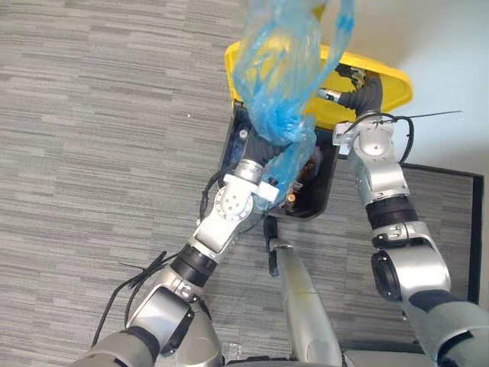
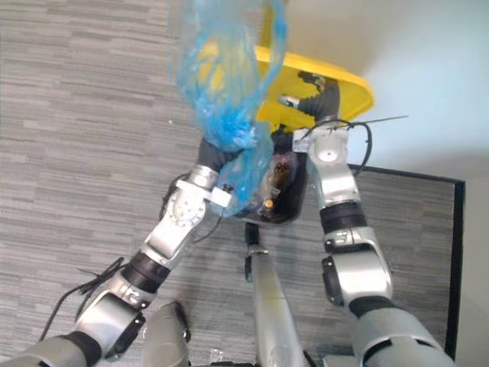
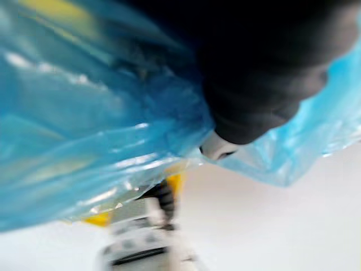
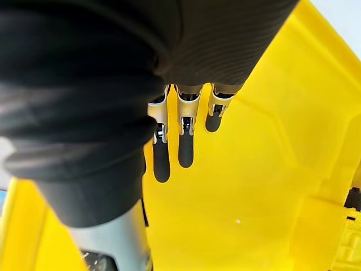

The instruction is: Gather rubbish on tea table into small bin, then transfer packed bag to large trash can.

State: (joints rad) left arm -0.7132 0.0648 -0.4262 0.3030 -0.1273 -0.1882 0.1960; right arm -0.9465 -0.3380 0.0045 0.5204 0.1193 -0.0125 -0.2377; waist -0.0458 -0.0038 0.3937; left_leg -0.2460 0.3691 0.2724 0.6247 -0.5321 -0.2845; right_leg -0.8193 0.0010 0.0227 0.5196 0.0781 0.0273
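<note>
Grey wood-grain floor runs up to a pale wall, and against it stands the large trash can (image 1: 327, 195), dark-bodied, with its yellow lid (image 1: 386, 86) tipped back.

The right hand (image 1: 357, 90) is up against that lid. In its wrist view the fingers (image 4: 183, 148) lie straight and flat on the yellow plastic, curled round nothing, so the hand looks to be propping the lid open rather than gripping it.

The left hand (image 1: 269, 147) is the nearer one to the blue bag (image 1: 284, 69). The plastic bunches at this hand and swells away from it toward the camera, so the bag's long axis runs from the hand up and slightly toward the lid. The can's open mouth lies just past the left hand, on the side of the right hand and lower. By my reading, the coming move turns on carrying the bag across and down into that gap under the lid.

Blue film covers the front of the left hand in its wrist view, so I cannot tell how it is closed on the bag. The bag's top is cut off, and its contents show as yellowish patches I cannot identify. Inside the can, some brownish rubbish shows dimly.
</note>
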